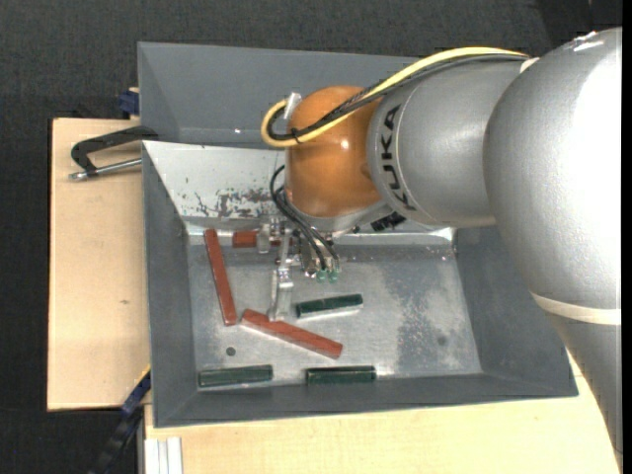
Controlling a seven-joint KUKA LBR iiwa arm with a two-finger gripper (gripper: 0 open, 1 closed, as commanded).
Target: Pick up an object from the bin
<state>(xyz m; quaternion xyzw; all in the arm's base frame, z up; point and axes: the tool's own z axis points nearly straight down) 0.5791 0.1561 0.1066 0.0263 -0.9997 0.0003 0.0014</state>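
Five slim bars lie scattered on the floor of the grey metal bin (434, 304), two red-brown and three dark green. Farthest left, the long red-brown stick (220, 276) runs almost straight up the floor, leaning a little, its top end near the back wall. Just beside that top end sits a small reddish-brown stub (243, 237). Lower down, close to the front wall, the left green bar (234, 375) lies flat and level. Next comes the slanted red-brown stick (292, 334), starting near the foot of the long one and sloping down to the right. The gripper (281, 299) hangs under the orange wrist cover (331, 161), low over the floor, its tip right above the upper left end of that slanted stick (touching or not, I cannot make out, nor whether it is spread or closed). Just to its right rests the middle green bar (329, 306), apart from the stick below it. The front green bar (341, 373) lies near the front wall. The silver arm (513, 146) looms over the right side.
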